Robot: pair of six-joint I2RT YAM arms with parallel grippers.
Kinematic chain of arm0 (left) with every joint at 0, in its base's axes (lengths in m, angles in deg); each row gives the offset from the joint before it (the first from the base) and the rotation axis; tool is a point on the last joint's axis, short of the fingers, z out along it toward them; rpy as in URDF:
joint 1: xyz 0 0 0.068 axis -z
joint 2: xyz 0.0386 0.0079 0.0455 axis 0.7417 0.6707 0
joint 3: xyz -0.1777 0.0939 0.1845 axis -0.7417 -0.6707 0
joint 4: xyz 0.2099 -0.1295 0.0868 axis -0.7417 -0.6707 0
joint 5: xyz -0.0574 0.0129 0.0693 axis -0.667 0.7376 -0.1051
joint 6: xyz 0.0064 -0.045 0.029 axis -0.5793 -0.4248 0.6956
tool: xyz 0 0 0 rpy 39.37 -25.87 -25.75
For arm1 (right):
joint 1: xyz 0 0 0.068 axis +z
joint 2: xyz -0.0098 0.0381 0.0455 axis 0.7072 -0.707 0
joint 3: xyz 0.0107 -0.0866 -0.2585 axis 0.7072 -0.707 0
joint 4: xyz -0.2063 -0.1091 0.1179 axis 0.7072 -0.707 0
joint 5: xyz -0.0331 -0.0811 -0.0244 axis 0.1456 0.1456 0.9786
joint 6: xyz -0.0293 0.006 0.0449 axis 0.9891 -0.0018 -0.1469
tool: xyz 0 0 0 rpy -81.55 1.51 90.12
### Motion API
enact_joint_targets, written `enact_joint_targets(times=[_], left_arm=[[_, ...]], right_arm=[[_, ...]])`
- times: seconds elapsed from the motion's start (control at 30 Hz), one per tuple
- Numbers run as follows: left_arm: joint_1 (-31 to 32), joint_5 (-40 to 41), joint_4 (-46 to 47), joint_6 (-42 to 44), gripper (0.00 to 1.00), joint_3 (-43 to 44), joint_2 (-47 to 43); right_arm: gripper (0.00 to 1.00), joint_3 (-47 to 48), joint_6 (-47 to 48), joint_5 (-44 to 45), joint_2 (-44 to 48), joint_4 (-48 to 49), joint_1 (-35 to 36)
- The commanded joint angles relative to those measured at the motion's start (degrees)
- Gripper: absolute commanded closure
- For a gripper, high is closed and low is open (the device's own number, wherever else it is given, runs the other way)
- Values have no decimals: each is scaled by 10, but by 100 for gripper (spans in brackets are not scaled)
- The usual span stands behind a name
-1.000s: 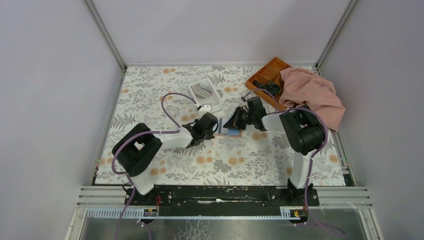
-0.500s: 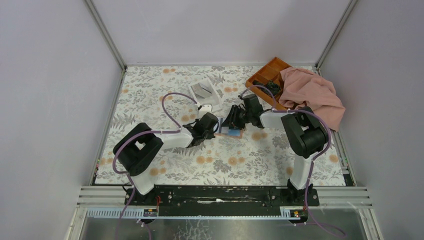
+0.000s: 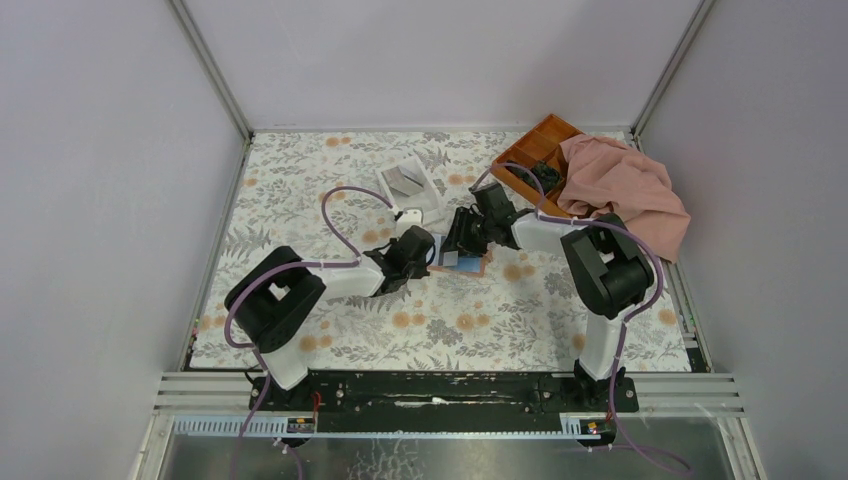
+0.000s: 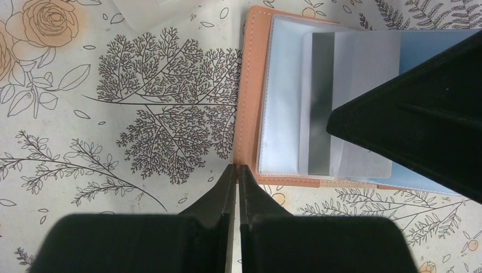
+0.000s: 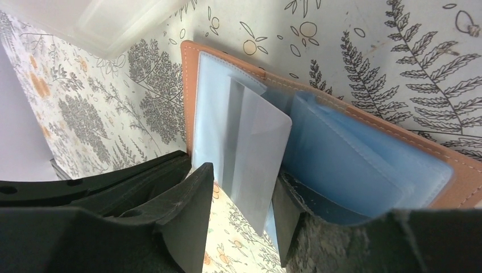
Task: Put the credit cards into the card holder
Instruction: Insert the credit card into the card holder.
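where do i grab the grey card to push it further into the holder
Take the card by its free end, outside the holder's clear sleeve, pinching its flat faces. Come from the right end effector's side, in line with the sleeve mouth: the other end is already tucked in.

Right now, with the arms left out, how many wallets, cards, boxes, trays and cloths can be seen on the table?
Wallet: 1
Card: 1 clearly seen, partly in a sleeve
White box: 1
Orange tray: 1
Pink cloth: 1
Total: 5
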Motion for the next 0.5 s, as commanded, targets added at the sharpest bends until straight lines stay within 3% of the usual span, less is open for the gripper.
enact_joint_targets(times=[0.0,0.47], left_arm=[[2,-38,-38,7,96,-33,37],[5,-71,-13,10,99,-52,20]], right_arm=[[50,11,26,86,-25,-83,7],[50,63,5,134,-72,-125,54]])
